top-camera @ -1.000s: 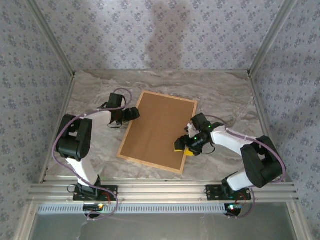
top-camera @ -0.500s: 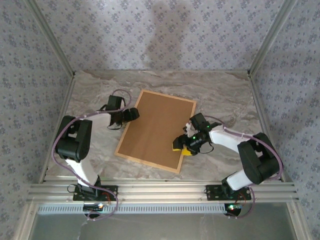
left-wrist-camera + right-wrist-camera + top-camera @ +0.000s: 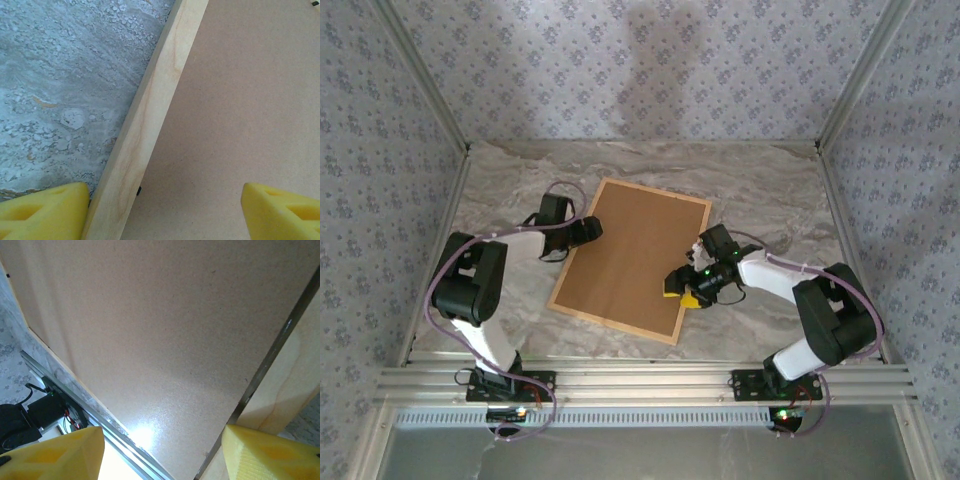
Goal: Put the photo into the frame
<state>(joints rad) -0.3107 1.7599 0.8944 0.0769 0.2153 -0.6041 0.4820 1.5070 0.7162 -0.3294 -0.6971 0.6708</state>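
Seen from above, the marble table (image 3: pixel 770 190) carries the whole frame (image 3: pixel 660 193) at its middle, lying back up, with the brown backing board (image 3: pixel 635 255) inside. The wrist views add pale wood grain. The left gripper (image 3: pixel 590 229) and right gripper (image 3: pixel 680 292) gape wide over opposite rails, holding nothing.

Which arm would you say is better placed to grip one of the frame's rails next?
Left, probably. The left gripper straddles a rail of the frame, one finger over the table, the other over the backing board. The right gripper spans mostly board, the rail at one finger.
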